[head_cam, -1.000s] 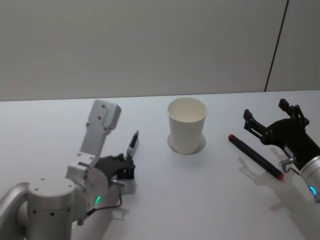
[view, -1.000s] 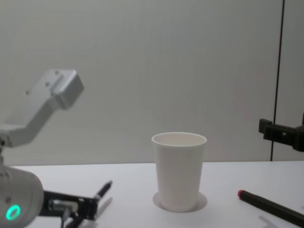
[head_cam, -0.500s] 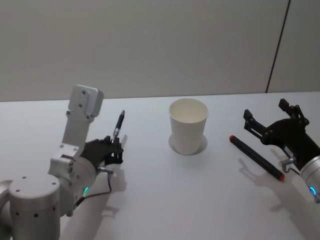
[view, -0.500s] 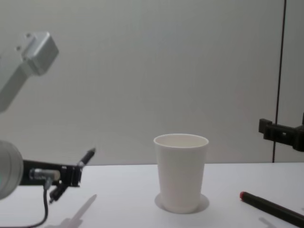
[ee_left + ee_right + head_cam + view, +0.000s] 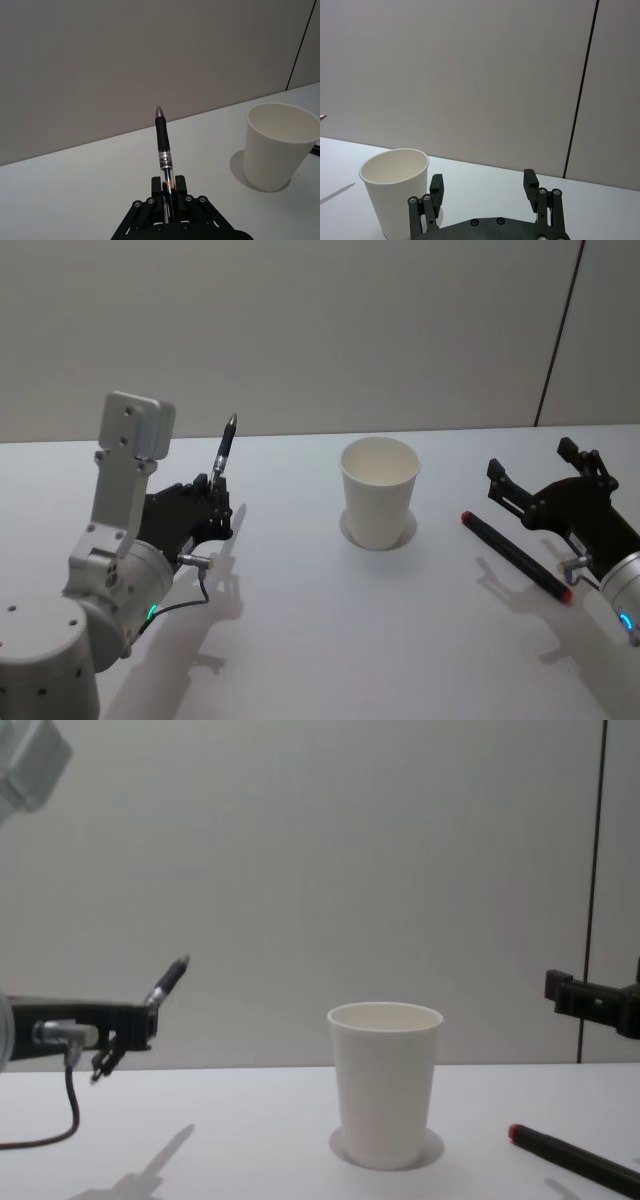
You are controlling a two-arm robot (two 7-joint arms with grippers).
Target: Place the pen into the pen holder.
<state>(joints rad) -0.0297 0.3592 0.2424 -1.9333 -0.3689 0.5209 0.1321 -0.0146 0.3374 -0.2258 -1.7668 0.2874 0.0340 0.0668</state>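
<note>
Black-gripped pen [image 5: 163, 145], silver tip, clear barrel, clamped in left tool [image 5: 168, 192]

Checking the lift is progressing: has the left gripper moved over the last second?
Yes. The left gripper, shut on the pen, has risen: in the chest view it was below the rim of the cup, now about level.

Head cam: high, tilted down over the table [image 5: 330, 640], cup [image 5: 379, 490] mid-frame. Chest cam: low, level across the table — cup side-on, close. Left wrist cam: looks out past the left gripper [image 5: 169, 183] along the pen [image 5: 163, 145] toward the wall [image 5: 100, 60], cup near. Right wrist cam: over the right gripper [image 5: 483, 179], facing the wall. All four share the cup and wall
</note>
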